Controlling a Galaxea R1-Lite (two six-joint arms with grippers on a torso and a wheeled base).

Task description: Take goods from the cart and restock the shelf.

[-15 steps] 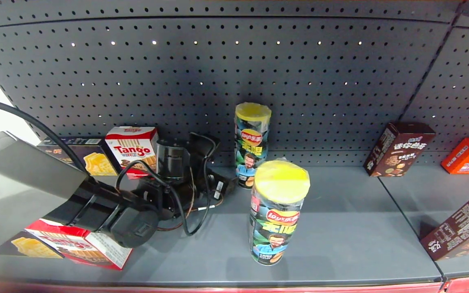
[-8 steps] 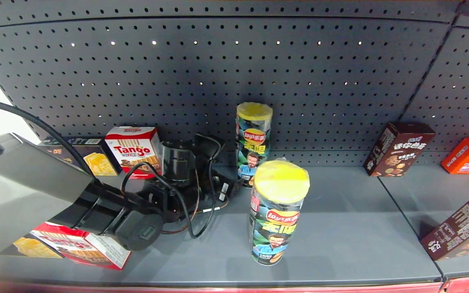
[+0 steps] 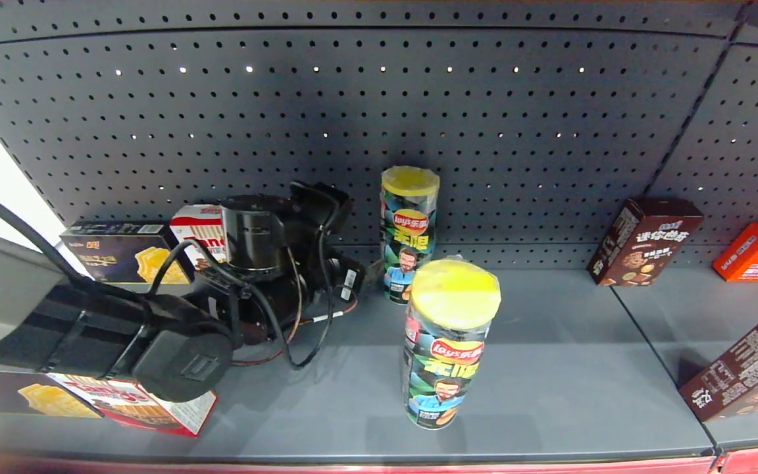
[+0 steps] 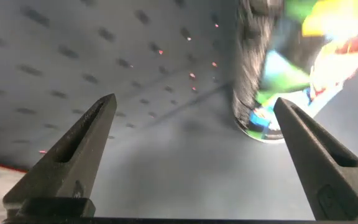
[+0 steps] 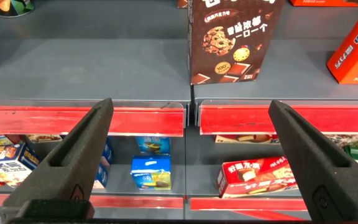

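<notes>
The left gripper (image 4: pixel 194 102) gapes wide with nothing in it, just beside the rear chip can (image 3: pixel 408 230), which stands upright at the back of the shelf (image 3: pixel 550 368) (the front can (image 3: pixel 448 342) stands nearer the edge). The right gripper (image 5: pixel 190 102) is wide and empty too. The danger: a finger clipping that tall can on withdrawal, toppling it into its neighbour.

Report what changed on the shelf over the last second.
The left arm lifted at the wrist and stayed close beside the rear can. It now covers part of the red-and-white box. The left tool is open and empty. The rear can, the front can and the boxes stayed put.
</notes>
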